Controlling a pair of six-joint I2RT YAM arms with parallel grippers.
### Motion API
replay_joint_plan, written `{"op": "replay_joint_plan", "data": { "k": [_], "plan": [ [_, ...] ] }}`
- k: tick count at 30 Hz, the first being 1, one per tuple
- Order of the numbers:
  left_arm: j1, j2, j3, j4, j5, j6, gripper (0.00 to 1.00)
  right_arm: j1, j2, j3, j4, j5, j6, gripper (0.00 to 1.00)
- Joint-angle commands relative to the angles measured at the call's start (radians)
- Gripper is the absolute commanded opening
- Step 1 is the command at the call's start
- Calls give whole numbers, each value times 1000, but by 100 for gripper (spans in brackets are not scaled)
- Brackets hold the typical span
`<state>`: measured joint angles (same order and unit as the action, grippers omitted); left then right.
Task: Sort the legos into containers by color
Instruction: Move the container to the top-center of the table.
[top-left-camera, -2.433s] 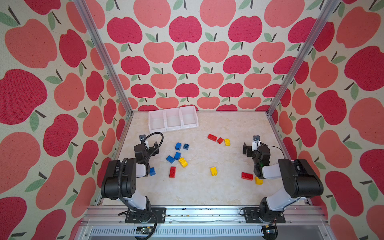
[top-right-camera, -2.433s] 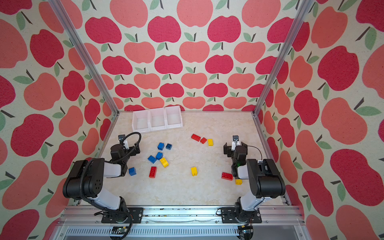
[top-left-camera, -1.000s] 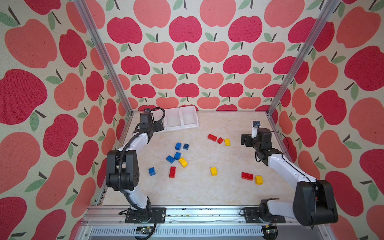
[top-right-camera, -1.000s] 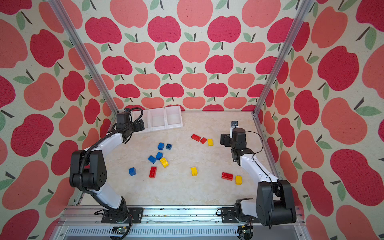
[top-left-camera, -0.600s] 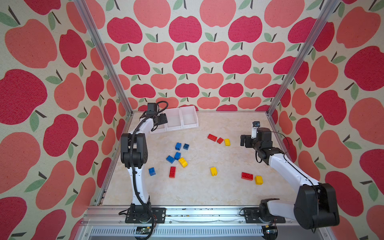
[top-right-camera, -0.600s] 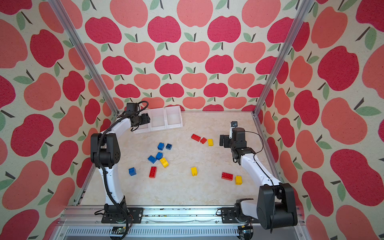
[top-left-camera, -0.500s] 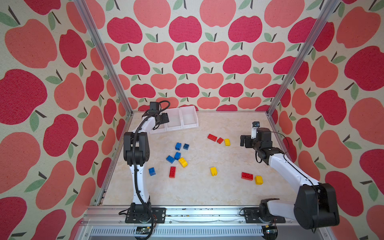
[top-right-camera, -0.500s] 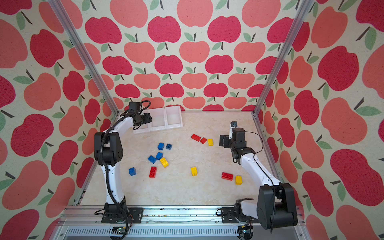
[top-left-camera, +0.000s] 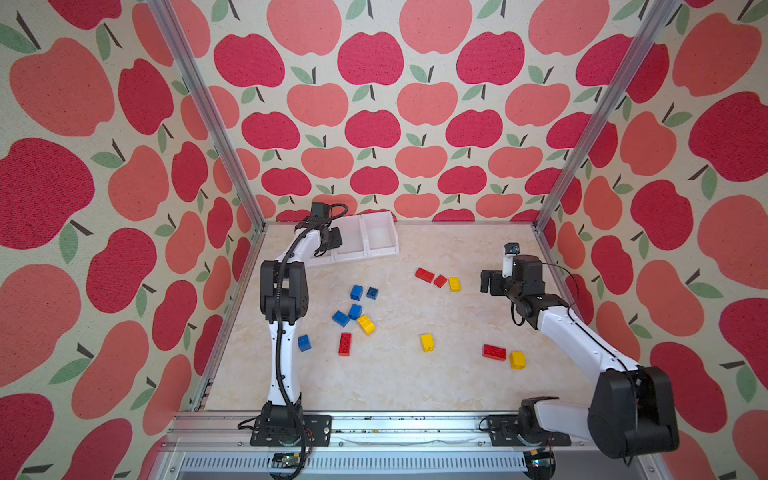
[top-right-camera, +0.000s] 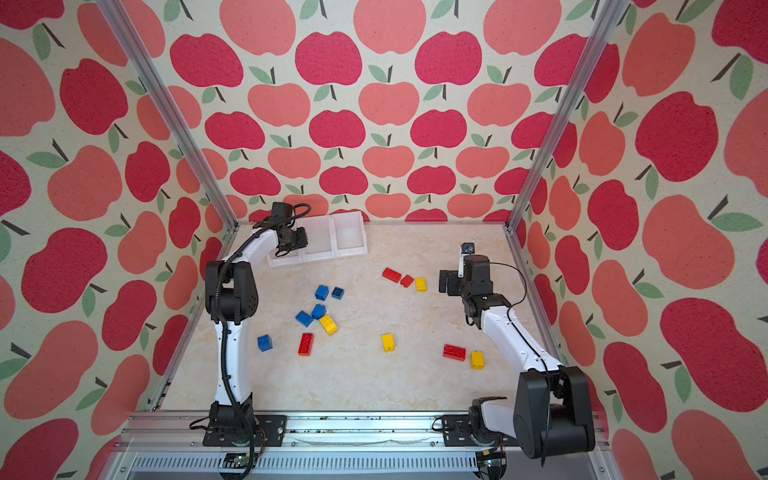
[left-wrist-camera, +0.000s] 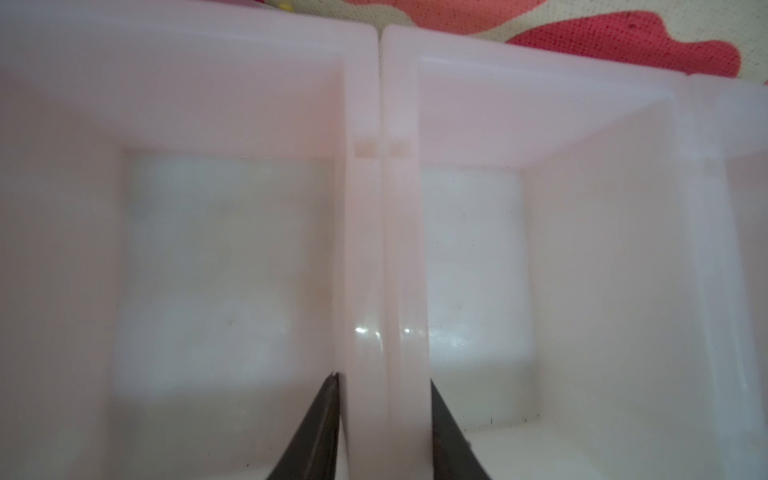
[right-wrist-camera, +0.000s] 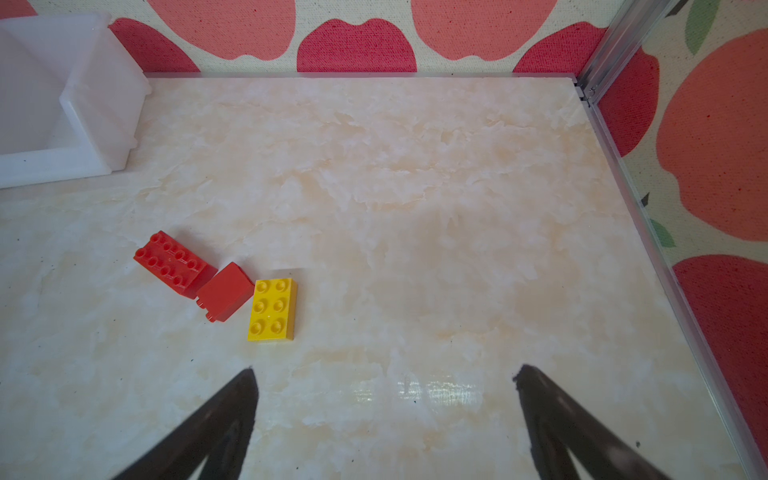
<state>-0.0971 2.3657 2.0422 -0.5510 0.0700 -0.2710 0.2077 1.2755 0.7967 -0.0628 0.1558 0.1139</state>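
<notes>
Left gripper is clamped on the joined walls between two containers; right gripper is held wide apart near a yellow lego; other legos are scattered across the table.

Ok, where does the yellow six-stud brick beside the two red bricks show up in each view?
In a top view: yellow brick, right end of the short row with two red bricks, far half of the table.
In a top view: same place, same row.
Left wrist: not in it.
Right wrist: studs up, next to the small red brick.
Shared landmark: the white containers, visible in all four.
</notes>
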Motion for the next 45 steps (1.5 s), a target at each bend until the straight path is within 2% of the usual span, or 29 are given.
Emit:
{"op": "replay_joint_plan", "data": {
  "k": [1,8,16,28,45],
  "plan": [
    [-22,23,19,-49,4,-39,23,6,-10,19,-23,6,9,99],
    [-73,14,9,-75,-10,-89,14,6,-16,15,-25,8,10,99],
    [-159,13,15,-161,-77,-142,9,6,-54,4,-44,5,18,99],
    [-249,10,11,-220,-92,-219,3,6,-139,-26,-90,7,25,99],
    [-337,-85,-183,-144,-95,-272,0,7,-210,-42,-134,7,38,99]
  ]
}}
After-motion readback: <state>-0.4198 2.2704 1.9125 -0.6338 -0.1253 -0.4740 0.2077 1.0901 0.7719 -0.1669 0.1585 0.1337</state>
